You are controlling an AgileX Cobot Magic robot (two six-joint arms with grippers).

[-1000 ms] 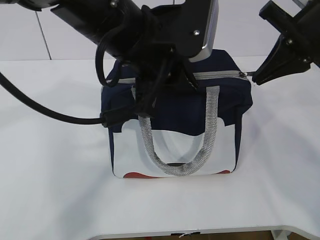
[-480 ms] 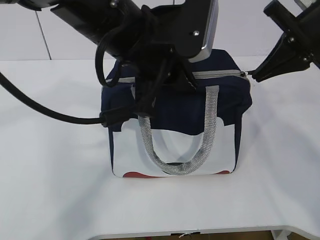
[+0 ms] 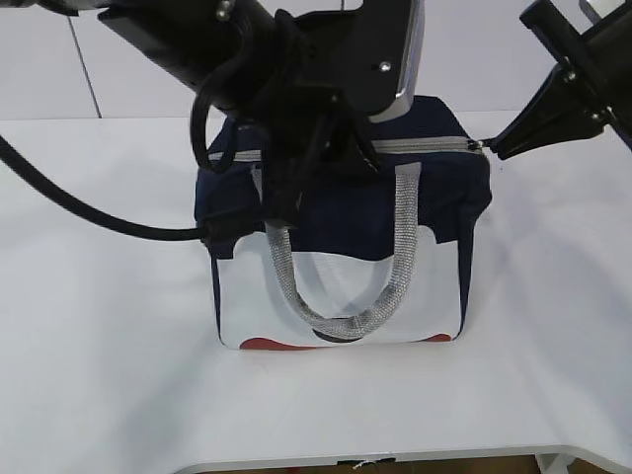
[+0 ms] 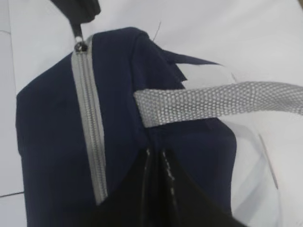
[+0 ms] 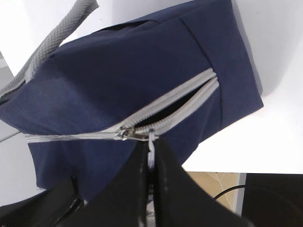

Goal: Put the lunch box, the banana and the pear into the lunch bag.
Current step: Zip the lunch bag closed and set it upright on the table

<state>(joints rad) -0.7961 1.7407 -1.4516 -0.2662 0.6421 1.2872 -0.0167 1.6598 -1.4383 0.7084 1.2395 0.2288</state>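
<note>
On the white tabletop [image 3: 99,346] stands the lunch bag [image 3: 341,212], its grey zipper [image 5: 161,116] partly parted. Right jaws [image 5: 150,151] are pinched together on the zipper pull (at the slider). Left jaws [image 4: 156,165] are closed on the navy fabric under a handle [image 4: 218,104]

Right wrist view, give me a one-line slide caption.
Right pincer shut on the zipper pull of the navy lunch bag, zipper partly open.
</note>
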